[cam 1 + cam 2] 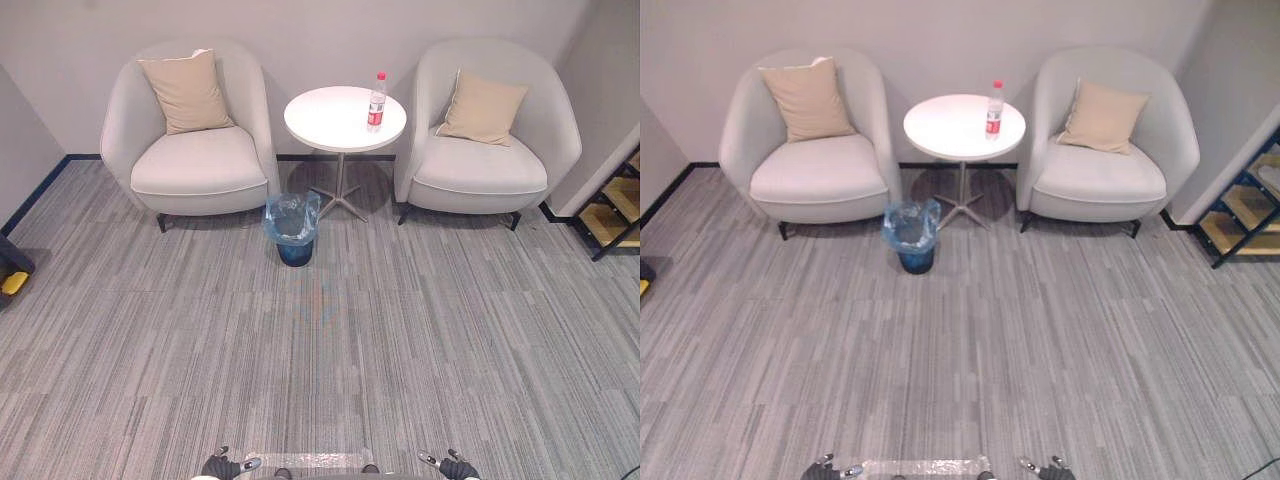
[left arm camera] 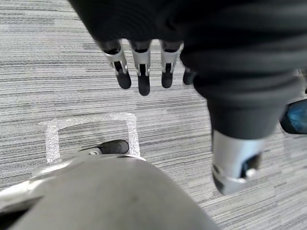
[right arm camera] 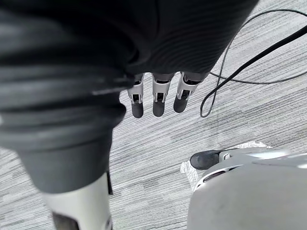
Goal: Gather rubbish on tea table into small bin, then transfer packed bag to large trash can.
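A clear plastic bottle (image 1: 376, 101) with a red label stands upright on the right side of the round white tea table (image 1: 330, 120), far ahead between two armchairs. On the carpet just in front of the table, a little to its left, stands the small bin (image 1: 292, 229), lined with a blue bag. My left hand (image 1: 232, 465) and right hand (image 1: 450, 465) hang low at the near edge, far from the table. The left hand's fingers (image 2: 139, 72) are straight and hold nothing. Those of the right hand (image 3: 157, 98) are likewise straight and empty.
A light grey armchair (image 1: 195, 140) with a beige cushion stands left of the table, and another (image 1: 490, 140) stands right of it. Wooden steps in a black frame (image 1: 615, 210) are at the far right. A tape square (image 2: 91, 132) marks the carpet near me.
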{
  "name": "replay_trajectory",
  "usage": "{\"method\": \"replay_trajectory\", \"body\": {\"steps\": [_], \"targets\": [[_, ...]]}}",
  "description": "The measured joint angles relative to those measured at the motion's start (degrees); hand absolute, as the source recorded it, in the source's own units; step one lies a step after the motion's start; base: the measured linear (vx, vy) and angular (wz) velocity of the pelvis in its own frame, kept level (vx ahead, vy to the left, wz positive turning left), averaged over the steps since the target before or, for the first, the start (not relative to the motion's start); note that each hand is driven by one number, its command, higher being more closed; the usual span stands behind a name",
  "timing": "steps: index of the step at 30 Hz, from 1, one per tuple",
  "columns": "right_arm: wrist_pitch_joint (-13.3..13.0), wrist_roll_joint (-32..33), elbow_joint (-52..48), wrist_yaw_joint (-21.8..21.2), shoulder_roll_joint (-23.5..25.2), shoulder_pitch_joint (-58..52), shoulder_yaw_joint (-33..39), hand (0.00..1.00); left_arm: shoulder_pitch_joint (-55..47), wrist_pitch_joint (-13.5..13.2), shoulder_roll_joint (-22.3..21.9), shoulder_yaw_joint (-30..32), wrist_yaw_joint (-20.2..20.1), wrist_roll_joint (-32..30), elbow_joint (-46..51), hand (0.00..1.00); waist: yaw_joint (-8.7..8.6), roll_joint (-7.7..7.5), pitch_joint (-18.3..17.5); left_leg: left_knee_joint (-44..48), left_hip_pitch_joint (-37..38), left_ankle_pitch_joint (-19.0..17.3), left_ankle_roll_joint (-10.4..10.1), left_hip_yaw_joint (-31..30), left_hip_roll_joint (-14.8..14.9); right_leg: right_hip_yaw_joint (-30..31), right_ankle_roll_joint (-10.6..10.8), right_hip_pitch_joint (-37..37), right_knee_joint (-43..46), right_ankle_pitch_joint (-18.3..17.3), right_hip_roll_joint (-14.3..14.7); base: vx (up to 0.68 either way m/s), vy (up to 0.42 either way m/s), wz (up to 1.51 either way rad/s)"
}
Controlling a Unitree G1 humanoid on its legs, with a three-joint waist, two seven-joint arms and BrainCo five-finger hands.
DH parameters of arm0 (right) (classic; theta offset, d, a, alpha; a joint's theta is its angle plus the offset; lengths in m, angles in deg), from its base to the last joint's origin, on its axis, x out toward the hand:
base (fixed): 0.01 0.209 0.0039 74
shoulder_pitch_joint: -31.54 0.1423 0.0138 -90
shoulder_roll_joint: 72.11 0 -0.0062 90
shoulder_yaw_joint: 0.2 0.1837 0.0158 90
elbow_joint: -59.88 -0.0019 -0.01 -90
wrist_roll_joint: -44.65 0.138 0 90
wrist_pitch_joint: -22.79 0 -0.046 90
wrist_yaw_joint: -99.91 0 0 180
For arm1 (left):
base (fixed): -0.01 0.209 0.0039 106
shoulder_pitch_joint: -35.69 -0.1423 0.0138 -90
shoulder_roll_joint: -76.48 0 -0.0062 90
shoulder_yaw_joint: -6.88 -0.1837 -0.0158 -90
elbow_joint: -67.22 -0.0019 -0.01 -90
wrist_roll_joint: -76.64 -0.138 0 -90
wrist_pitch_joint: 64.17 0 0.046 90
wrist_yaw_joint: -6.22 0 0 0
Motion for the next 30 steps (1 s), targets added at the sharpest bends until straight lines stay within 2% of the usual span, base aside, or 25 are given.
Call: {"method": "replay_trajectory", "body": {"steps": [27,30], "targets": [[-0.24,0.20,-0.27,-0.07,-0.23,-0.22,-1.92,0.00,0.76,0.05,0.67,-2.62,0.02,0.06,-0.96,0.00,-0.12,0.01,-0.04,0.01,0.03,-0.21,-0.24,1.72,0.32,0.68,-0.24,0.48,-1.18,0.69,0.44,-0.03,-0.010,-0.02],[-0.34,0.76,-0.37,-0.05,-0.17,-0.23,-1.98,0.00,1.60,0.07,0.92,-2.65,0.04,0.09,-0.95,0.00,-0.21,-0.18,-0.02,2.69,-2.46,-1.88,-0.47,2.09,0.76,0.93,-0.42,-0.75,-1.16,0.53,0.72,-0.02,-0.018,-0.05]]}}
